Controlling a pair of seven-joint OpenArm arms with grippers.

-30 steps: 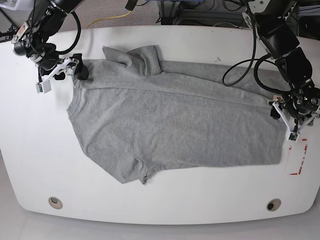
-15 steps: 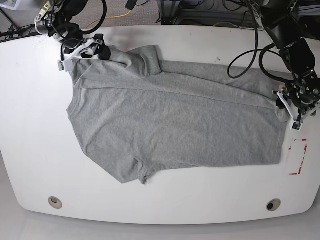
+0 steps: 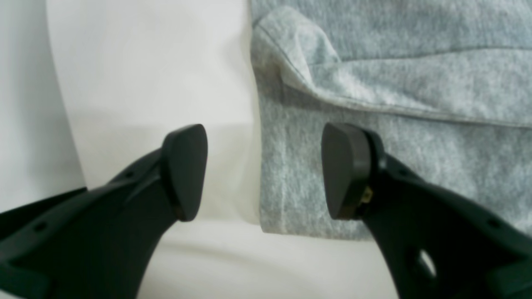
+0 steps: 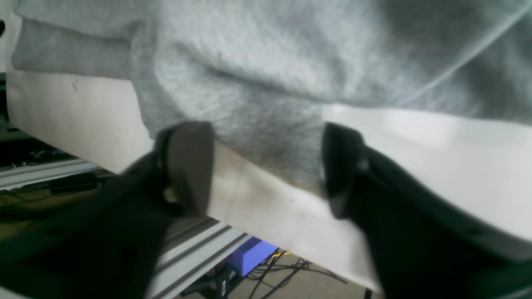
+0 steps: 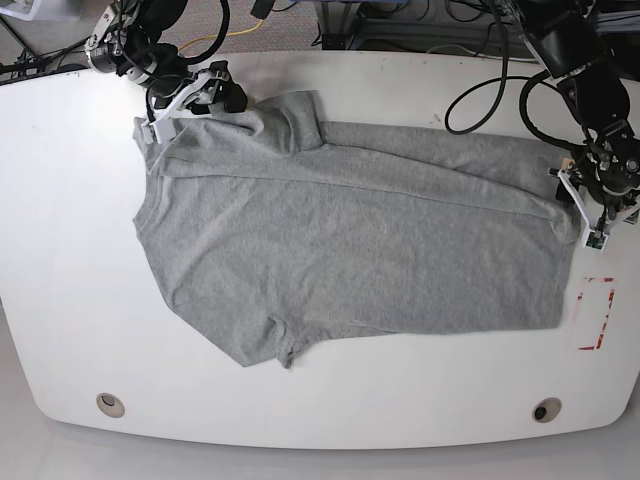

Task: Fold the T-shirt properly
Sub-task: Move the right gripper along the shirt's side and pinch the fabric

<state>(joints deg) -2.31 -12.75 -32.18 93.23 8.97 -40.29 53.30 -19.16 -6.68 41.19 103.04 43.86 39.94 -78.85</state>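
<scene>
Your T-shirt (image 5: 350, 245) lies spread flat across the middle of the white table (image 5: 70, 250), its long axis running left to right. The far edge carries a folded-over band, and a bunched sleeve rises at the far left. The near edge ends in a small sleeve point toward the near left.

Your left gripper (image 5: 597, 210) sits at the shirt's right edge, far of the right corner. In the left wrist view its jaws stand wide apart and released: one finger (image 3: 347, 170) is over the grey cloth, the other over bare table, straddling the hem edge where a folded flap (image 3: 299, 54) curls up. Nothing is pinched between them.

Your right gripper (image 5: 190, 100) is at the far left corner, by the bunched sleeve. In the right wrist view its jaws are also spread and released, with cloth between them near the table's far edge (image 4: 266, 199).

You have broad bare table to the left and along the near side. On the right, red tape marks (image 5: 598, 318) lie just beyond the shirt's corner.
</scene>
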